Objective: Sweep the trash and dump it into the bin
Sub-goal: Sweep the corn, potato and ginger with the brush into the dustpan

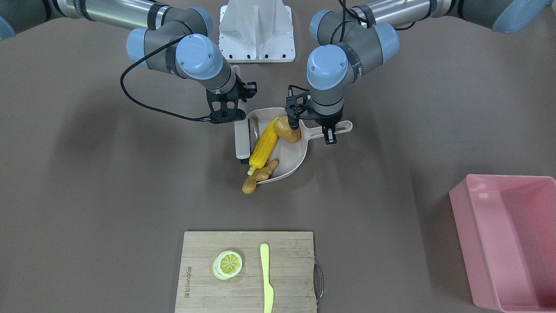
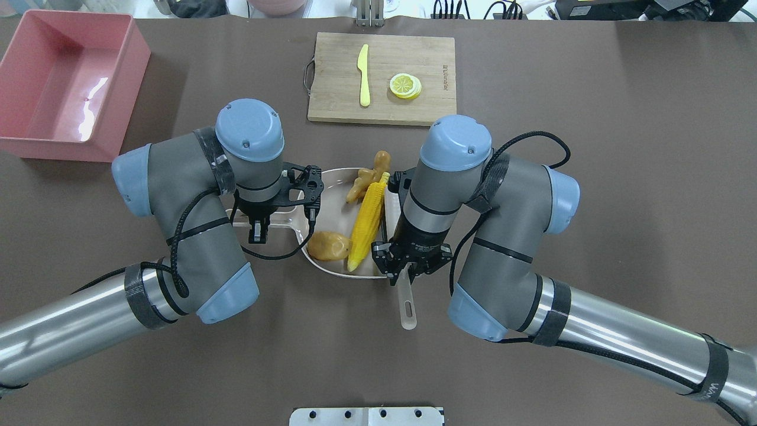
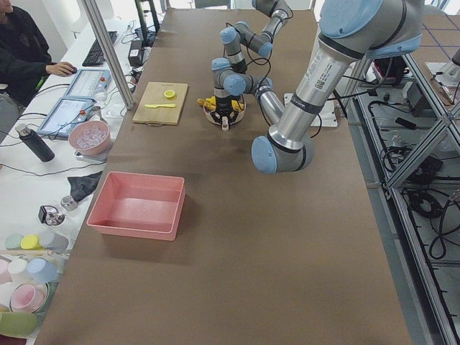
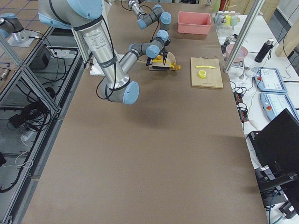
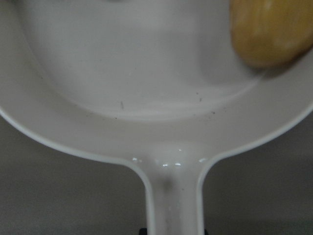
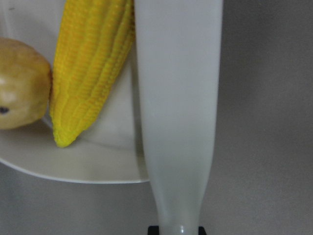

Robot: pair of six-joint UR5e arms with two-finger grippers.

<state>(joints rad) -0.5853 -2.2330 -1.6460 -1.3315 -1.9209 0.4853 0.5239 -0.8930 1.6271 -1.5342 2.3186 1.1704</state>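
The beige dustpan (image 2: 334,201) lies mid-table, and my left gripper (image 2: 257,229) is shut on its handle (image 5: 173,196). Inside it rest the yellow corn cob (image 2: 366,219) and the tan potato-like lump (image 2: 328,245). The knobbly ginger root (image 2: 369,174) sits across the pan's open lip, partly on the table. My right gripper (image 2: 402,273) is shut on a white brush (image 6: 178,122), which lies along the corn's outer side. The pink bin (image 2: 65,89) stands apart at the far left corner, with nothing visible in it.
A wooden chopping board (image 2: 414,59) at the far side carries a lemon slice (image 2: 405,86) and a pale yellow knife (image 2: 364,74). The white robot base plate (image 1: 257,30) is at the near edge. A person sits at a desk beyond the table's far side (image 3: 25,50).
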